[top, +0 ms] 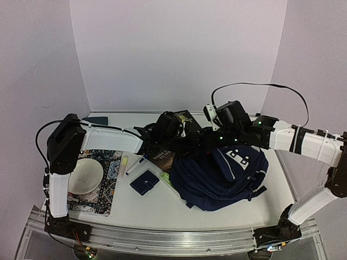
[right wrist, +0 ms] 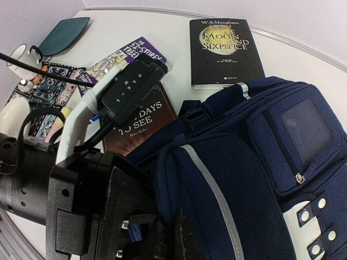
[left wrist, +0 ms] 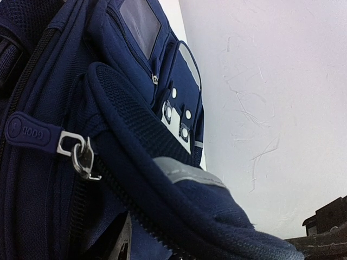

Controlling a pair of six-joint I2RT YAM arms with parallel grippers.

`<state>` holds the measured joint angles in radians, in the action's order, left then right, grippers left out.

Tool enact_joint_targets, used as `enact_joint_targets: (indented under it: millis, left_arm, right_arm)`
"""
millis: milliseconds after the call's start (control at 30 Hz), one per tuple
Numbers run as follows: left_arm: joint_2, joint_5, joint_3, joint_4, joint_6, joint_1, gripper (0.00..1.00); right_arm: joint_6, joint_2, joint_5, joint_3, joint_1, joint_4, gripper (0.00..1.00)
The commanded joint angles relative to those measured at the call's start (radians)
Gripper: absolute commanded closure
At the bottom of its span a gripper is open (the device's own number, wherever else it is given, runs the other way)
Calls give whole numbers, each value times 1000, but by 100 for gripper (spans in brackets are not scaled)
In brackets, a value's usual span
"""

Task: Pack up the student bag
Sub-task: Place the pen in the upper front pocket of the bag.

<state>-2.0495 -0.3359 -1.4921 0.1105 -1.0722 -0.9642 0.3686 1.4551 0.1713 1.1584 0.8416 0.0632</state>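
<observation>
Navy student bag [left wrist: 135, 168] close up, zipper pull [left wrist: 38, 134], white wall [left wrist: 265, 81]

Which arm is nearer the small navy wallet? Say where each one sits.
Left. The left arm stretches just behind the navy wallet, its end at the student bag. The right arm lies beyond the bag, on the wallet's far side.

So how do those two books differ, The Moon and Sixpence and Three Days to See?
The Moon and Sixpence book has a black cover with a pale moon; the Three Days to See book is brown. The Moon and Sixpence book shows nearly whole; the Three Days to See book is partly hidden by a robot arm and the student bag. Both lie flat, cover up, on the white table.
</observation>
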Motion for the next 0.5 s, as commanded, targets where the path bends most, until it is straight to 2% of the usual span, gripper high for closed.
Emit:
enact_joint_targets:
  millis: [0, 233, 467]
  left_arm:
    - [39, 8, -23, 62, 24, -1, 52]
    - [185, 123, 132, 6, 185, 1, 45]
    - [315, 314, 241, -240, 353, 10, 33]
  right_arm:
    - [24, -16, -15, 31, 10, -136, 100]
    - [5, -18, 12, 14, 10, -132, 100]
    - [-15, -49, 50, -34, 10, -120, 100]
